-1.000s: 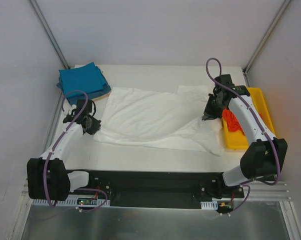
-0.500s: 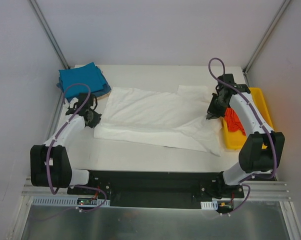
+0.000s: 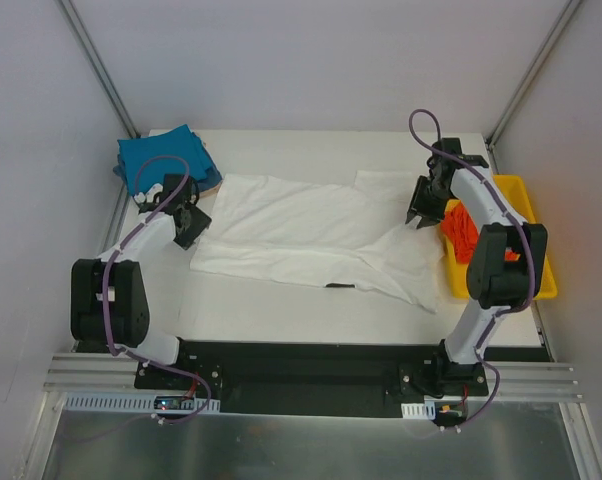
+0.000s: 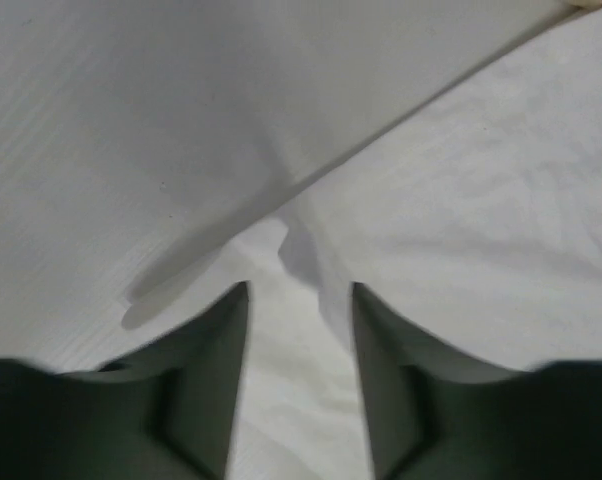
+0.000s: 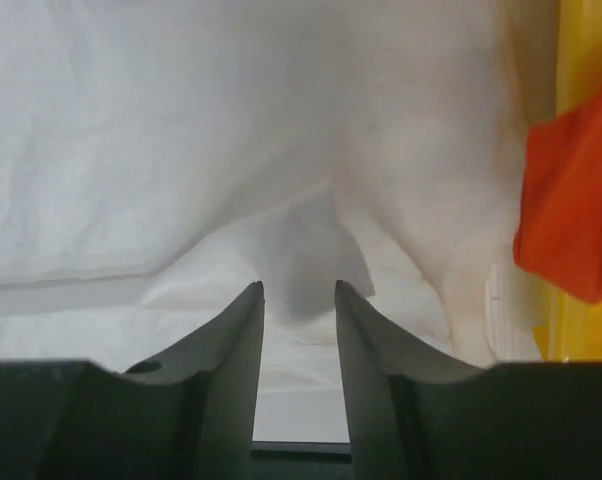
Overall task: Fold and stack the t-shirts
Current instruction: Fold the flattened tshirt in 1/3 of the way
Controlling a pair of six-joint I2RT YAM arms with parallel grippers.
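A white t-shirt (image 3: 311,230) lies spread and creased across the middle of the table, with a small dark mark at its near edge. My left gripper (image 3: 188,228) stands over the shirt's left edge. In the left wrist view its jaws (image 4: 299,292) are open, with a cloth corner (image 4: 281,240) lying loose just ahead of them. My right gripper (image 3: 418,215) is at the shirt's right end. Its jaws (image 5: 298,290) are open a little, and a fold of white cloth (image 5: 306,250) sits at their tips. Folded teal-blue t-shirts (image 3: 161,160) are stacked at the back left. An orange-red t-shirt (image 3: 461,232) lies in the tray.
The yellow plastic tray (image 3: 534,225) stands along the table's right edge, just right of my right gripper, with the orange-red cloth (image 5: 571,200) hanging over its rim. The enclosure's side walls stand close on both sides. Bare table (image 3: 281,320) shows in front of the shirt.
Both grippers carried the shirt's ends away from the near edge toward the back. They were shut on the cloth and have now opened, letting it go.
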